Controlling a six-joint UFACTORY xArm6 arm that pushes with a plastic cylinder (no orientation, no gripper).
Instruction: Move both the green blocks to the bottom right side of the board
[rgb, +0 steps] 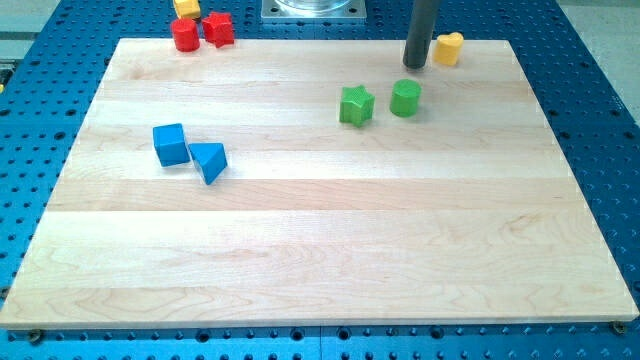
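Note:
A green star block (356, 105) and a green cylinder block (405, 98) sit side by side, a small gap apart, in the upper middle-right of the wooden board (320, 260). My tip (416, 66) is the lower end of the dark rod, near the board's top edge. It stands just above the green cylinder in the view, apart from it, and just left of a yellow heart block (449, 48).
A blue cube (170, 144) and a blue triangle (209, 161) touch at the left. A red cylinder (184, 35), a red star (219, 29) and a yellow block (186, 8) cluster at the top left edge. A metal base plate (314, 9) sits beyond the top edge.

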